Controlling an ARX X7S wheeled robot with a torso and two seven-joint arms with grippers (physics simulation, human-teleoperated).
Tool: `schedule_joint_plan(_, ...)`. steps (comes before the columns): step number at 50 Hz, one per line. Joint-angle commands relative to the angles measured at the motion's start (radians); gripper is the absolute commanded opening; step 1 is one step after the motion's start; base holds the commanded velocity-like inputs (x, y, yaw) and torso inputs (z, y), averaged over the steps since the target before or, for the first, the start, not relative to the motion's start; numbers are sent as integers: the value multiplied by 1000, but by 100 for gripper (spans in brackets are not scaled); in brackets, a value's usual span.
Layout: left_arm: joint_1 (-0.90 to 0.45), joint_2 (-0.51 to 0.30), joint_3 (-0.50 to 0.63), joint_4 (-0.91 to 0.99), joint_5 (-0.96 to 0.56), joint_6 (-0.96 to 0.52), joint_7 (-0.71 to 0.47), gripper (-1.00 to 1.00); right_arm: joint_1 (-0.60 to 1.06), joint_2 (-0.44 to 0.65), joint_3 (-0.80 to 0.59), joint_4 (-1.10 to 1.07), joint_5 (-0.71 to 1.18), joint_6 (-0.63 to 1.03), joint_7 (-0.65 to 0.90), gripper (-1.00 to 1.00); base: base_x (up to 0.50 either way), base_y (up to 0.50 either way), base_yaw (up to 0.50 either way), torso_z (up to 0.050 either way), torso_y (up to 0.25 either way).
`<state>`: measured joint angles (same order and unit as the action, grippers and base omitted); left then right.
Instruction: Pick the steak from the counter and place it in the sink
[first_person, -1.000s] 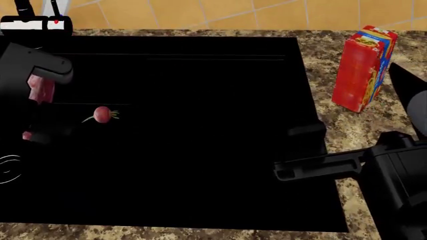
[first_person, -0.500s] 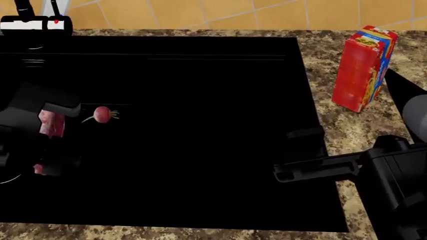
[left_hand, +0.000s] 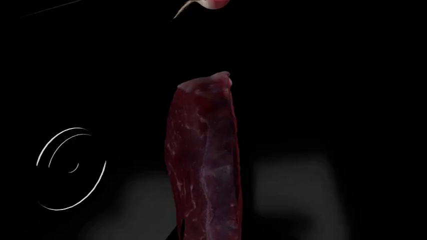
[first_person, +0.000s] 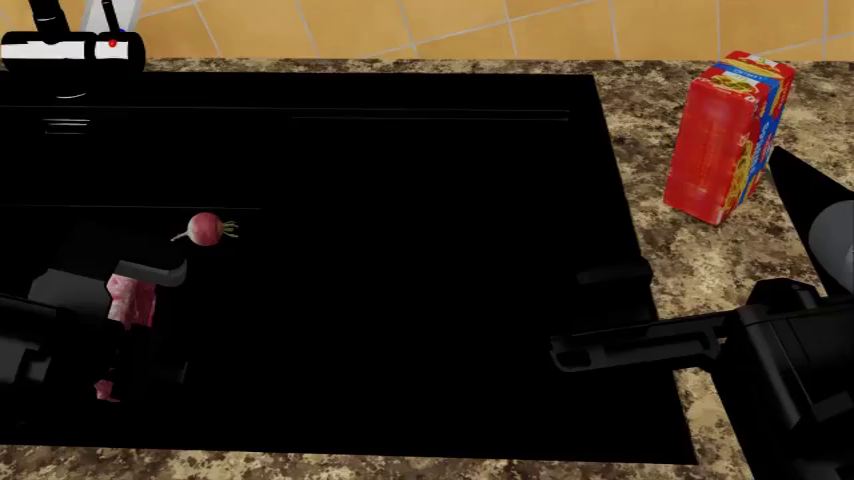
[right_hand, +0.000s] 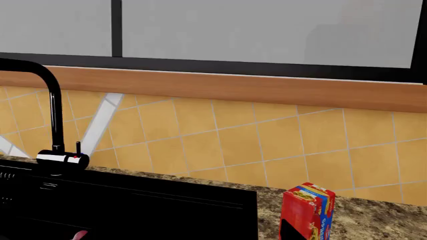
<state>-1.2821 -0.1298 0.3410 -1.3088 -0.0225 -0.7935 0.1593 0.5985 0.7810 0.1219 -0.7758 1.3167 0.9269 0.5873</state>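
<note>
- Fingers of the left gripper (first_person: 127, 330) pinch the steak (first_person: 132, 301) at the lower left of the head view; the dark fingers merge with the black basin, yet the meat stands on edge between them, its pink side showing above and again lower down.
- Seen from the left wrist view, the steak (left_hand: 203, 160) runs as a long, dark red slab up the middle of the frame, its marbling faint and its far tip pale.
- Steak and gripper sit over the sink (first_person: 400, 300), the wide black basin filling most of the head view; whether the meat touches the sink floor cannot be told.
- A small pink radish (first_person: 204, 228) lies in the basin just above the gripper in the head view, apart from the steak; it also shows at the top edge of the left wrist view (left_hand: 215, 3).
- A thin white ring, the drain (left_hand: 71, 168), glows at the left of the left wrist view.
- The right gripper (first_person: 601, 315) hangs over the sink's right edge at the lower right of the head view, fingers spread and holding nothing.
- Speckled counter (first_person: 681, 250) frames the basin; a red carton (first_person: 727, 135) stands upright at the upper right, well apart from both grippers.
- A faucet (first_person: 74, 45) sits at the upper left corner.
</note>
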Motion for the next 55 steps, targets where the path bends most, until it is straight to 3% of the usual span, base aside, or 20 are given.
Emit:
schedule_joint_plan(1, 39, 6, -37, 0, 14, 9, -26, -100, -1, 1, -3, 2, -1, -4, -2, 100, 0, 0, 0, 0, 0)
schedule_joint_plan(17, 57, -1, -95, 0, 13, 28, -34, -100, 8, 0, -14, 4, 1, -4, 5, 100, 1, 0, -1, 0, 0)
schedule_joint_plan(18, 57, -1, -93, 0, 15, 28, -25, 100, 6, 0, -14, 4, -1, -6, 3, 100, 0, 0, 0, 0, 0)
schedule_joint_plan(55, -44, -23, -119, 0, 9, 67, -48, 100, -46, 12, 22, -13, -3, -44, -18, 100, 0, 0, 0, 0, 0)
